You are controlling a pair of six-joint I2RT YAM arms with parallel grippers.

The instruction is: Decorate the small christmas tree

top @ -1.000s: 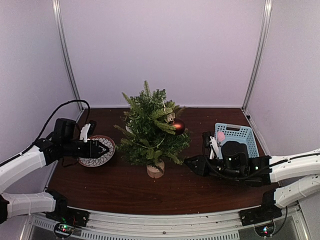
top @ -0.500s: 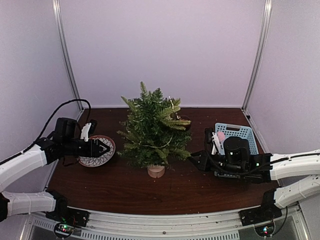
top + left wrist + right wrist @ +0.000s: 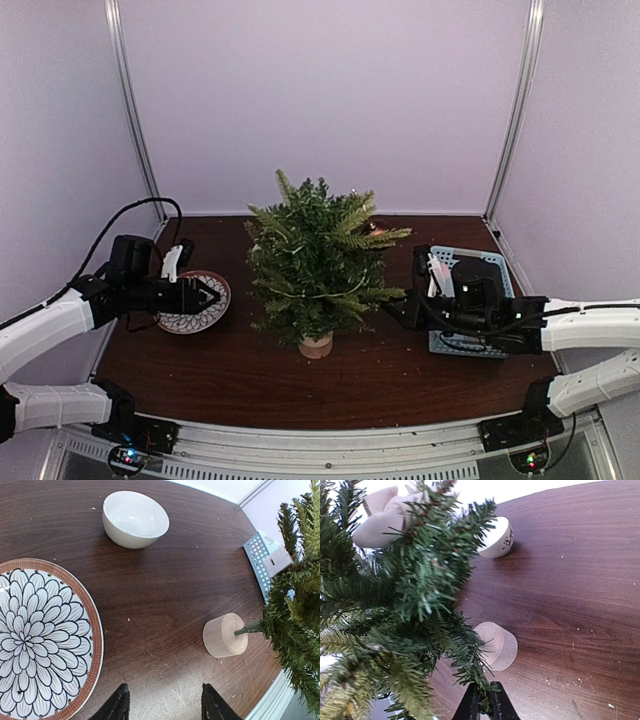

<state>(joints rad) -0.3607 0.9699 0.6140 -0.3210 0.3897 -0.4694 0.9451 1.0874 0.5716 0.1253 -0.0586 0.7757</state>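
Observation:
The small christmas tree (image 3: 318,260) stands mid-table on its pale wooden stump (image 3: 316,345). A red ball ornament (image 3: 378,230) peeks out at its upper right. My right gripper (image 3: 396,310) is at the tree's lower right side; in the right wrist view it (image 3: 484,702) is shut on a low green branch (image 3: 470,665), just in front of the stump (image 3: 497,645). My left gripper (image 3: 205,295) hovers open and empty over the patterned plate (image 3: 190,305). In the left wrist view it (image 3: 165,707) is above bare wood between the plate (image 3: 40,640) and the stump (image 3: 225,635).
A blue basket (image 3: 470,251) with small ornaments lies under the right arm and also shows in the left wrist view (image 3: 260,560). A white bowl (image 3: 135,517) sits behind the tree and shows in the right wrist view (image 3: 497,540). A beige soft ornament (image 3: 380,515) hangs in the tree.
My right gripper has drawn back to the right with the branch. The tree has turned and shifted slightly right, and the red ball has swung behind the foliage. The left arm has not moved.

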